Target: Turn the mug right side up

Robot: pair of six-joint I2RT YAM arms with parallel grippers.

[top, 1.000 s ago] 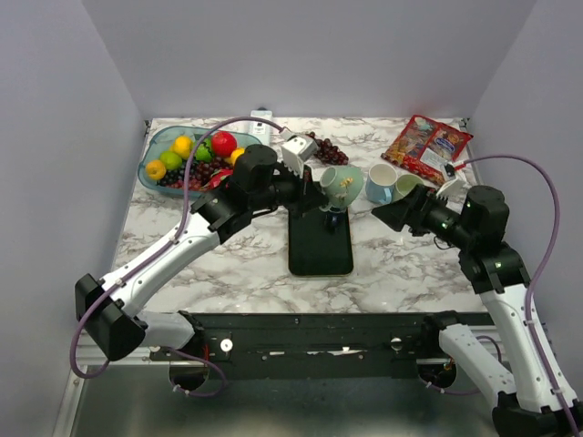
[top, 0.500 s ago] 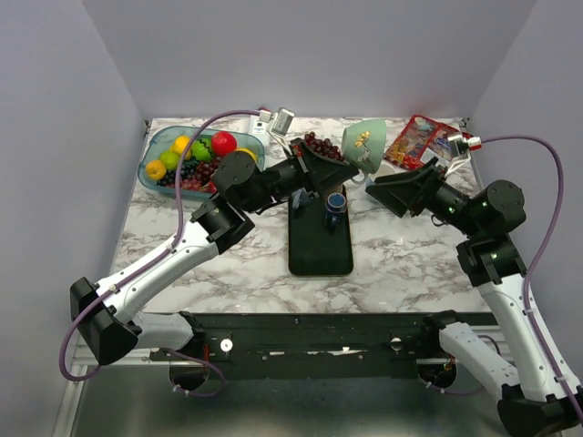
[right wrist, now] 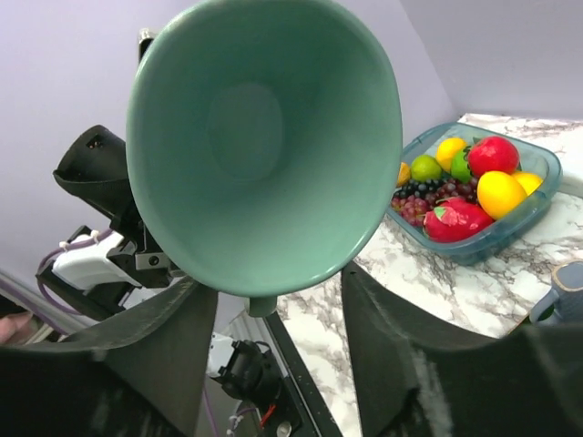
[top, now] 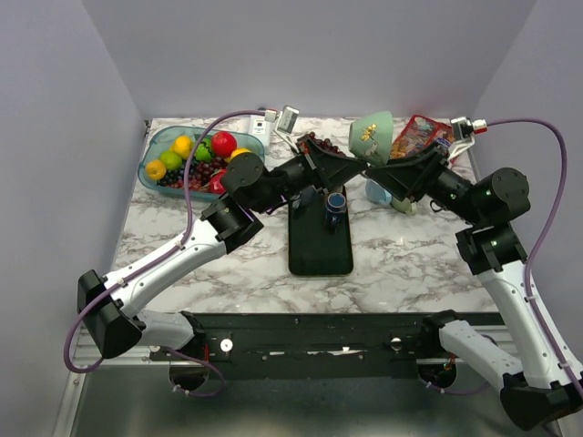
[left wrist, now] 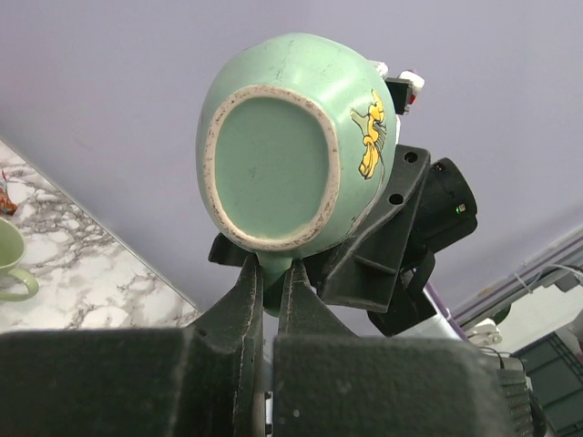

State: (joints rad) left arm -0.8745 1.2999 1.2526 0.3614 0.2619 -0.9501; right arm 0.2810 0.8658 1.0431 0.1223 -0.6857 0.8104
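far left on the counter [top: 246, 264] you've got the fruit bowl [top: 155, 138], well apart from the action. from there your left arm stretches up and across, and the left tool [left wrist: 271, 269] is pinched down hard on the mug [top: 371, 135]. its jaws are all but together, with a green nub at the mug's lower edge squeezed between them, the handle by the look of it. the mug is up in the air above the back middle of the counter, tipped on its side. its base faces your left wrist camera and its open mouth points the other way.

down below it lies the black mat [top: 320, 241], with a small blue cup [top: 336, 202] standing at its far end.

now the right side: your right tool [right wrist: 271, 278] is nose to nose with the mug, looking straight into its mouth. the jaws are spread apart, one finger on each side of the lower rim, and you can't tell whether either one touches the mug. beyond that tool, a snack packet [top: 412, 138] lies at the back of the counter.
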